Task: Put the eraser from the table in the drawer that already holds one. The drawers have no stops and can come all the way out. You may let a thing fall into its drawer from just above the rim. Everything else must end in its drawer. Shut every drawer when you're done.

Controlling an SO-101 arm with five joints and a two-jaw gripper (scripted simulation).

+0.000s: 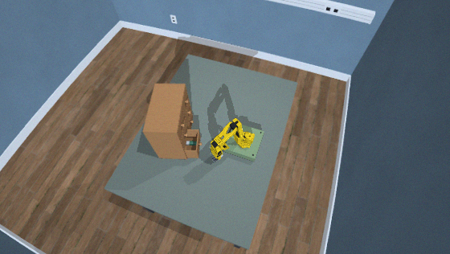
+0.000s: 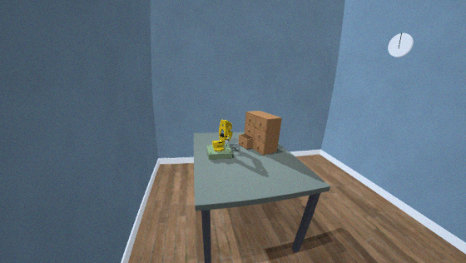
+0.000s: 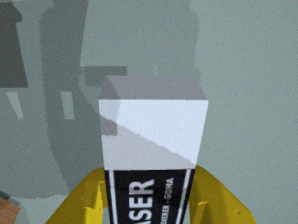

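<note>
My gripper (image 1: 215, 158) (image 3: 149, 196) is shut on a white eraser (image 3: 152, 132) with a black printed sleeve. The eraser points forward from between the jaws, above the table, in the wrist view. In the top view the gripper is just to the right of the open drawer (image 1: 193, 154) (image 2: 245, 142), outside it. That drawer is in the bottom row of the brown cabinet (image 1: 165, 108) (image 2: 272, 134) and is pulled out. A small green and white thing (image 1: 190, 143) lies inside it. The other drawers look shut. The jaws are too small to make out in the exterior view.
The cabinet's knobs stick out toward the arm. The arm's green base block (image 1: 258, 141) (image 2: 220, 156) is on the table (image 1: 193, 209) (image 2: 250, 187), right of the gripper in the top view. A brown wooden corner (image 3: 7, 209) shows at the lower left of the wrist view.
</note>
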